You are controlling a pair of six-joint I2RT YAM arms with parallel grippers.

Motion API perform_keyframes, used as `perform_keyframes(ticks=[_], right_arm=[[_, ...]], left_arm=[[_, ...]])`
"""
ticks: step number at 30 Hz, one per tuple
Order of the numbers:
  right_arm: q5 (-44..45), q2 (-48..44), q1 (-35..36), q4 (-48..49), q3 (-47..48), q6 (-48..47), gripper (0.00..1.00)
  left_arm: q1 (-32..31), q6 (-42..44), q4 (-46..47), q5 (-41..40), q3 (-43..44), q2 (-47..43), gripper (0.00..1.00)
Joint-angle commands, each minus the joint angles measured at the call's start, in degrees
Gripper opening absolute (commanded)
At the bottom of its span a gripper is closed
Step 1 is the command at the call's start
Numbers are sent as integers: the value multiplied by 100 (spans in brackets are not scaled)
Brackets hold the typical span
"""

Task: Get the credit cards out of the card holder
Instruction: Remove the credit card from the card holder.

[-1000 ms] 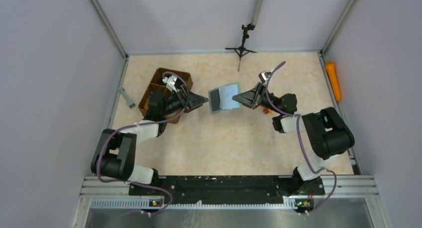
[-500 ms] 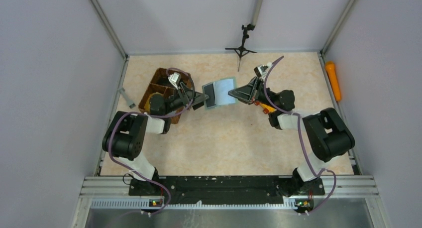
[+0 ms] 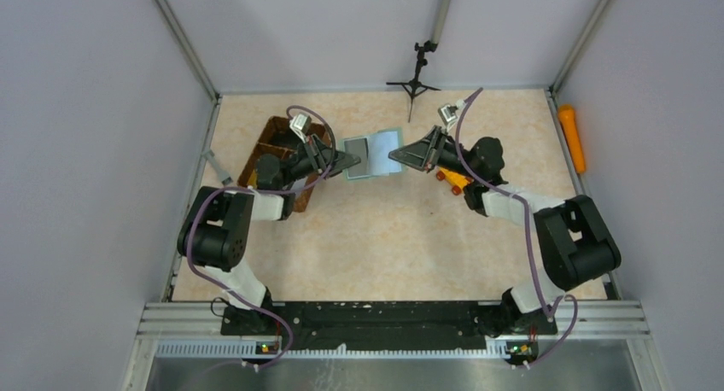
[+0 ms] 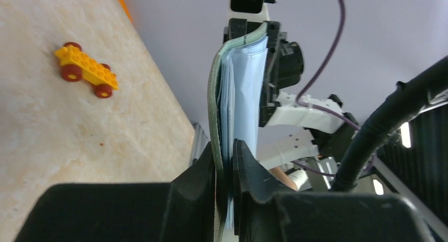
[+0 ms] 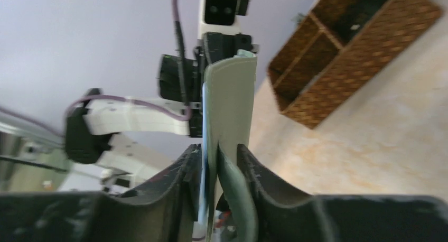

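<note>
Currently the holder (image 3: 373, 156) hangs open above the tabletop (image 3: 384, 237), with the left tool (image 3: 346, 160) clamped on its card-side flap and the right tool (image 3: 397, 158) letting go of the opposite edge. The cards (image 3: 360, 154) are not yet out. Next, I judge, one tool must pinch a card alone while the other steadies the holder.
</note>
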Motion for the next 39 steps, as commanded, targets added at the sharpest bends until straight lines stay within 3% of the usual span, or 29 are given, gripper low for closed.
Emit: perform_keyframes(ticks=[1,3,5,8,11,14,19,24,26,28,31,34,39], right_arm=[[580,-489,-105,-2976,655,-2395,43],[1230,-652,-98,-4262,913,-3210,57],[1953,-824,-97,-4896,1018,-3659,60],[3122,-1210,90,-5261,943,-3927,69],[4173,-1496,550,-5454,952,-4360,91],[4360,-1561,853,-5331,954,-4594,93],[3879,-1520,1010,-4919,867,-4688,94],[4130,-1949,975,-4669,697,-4254,98],[3785,-2209,958,-3817,244,-4157,94],[3456,-2181,964,-3680,165,-4048,88],[2657,-1822,966,-3546,274,-4184,67],[2111,-1737,1000,-2502,-178,-4031,55],[1978,-1641,1027,-2074,-563,-4295,49]], left_arm=[[-67,1681,-2087,-248,367,-427,0],[-101,2717,-3787,-659,626,-710,0],[-154,3579,-5492,-1182,981,-859,0],[-255,4240,-6617,-1956,1317,-908,0],[-435,4473,-6787,-2383,1363,-919,0],[-609,4690,-7166,-2799,1507,-984,0],[-817,4580,-7381,-3556,1392,-1775,0],[-866,4812,-7102,-3613,1239,-2193,0],[-865,4841,-6589,-3576,943,-2338,0],[-862,4832,-5898,-3456,640,-2437,0],[-877,4833,-5393,-3146,366,-2413,0],[-932,4900,-5221,-2798,364,-2255,0],[-1147,5117,-4994,-2503,295,-2124,0]])
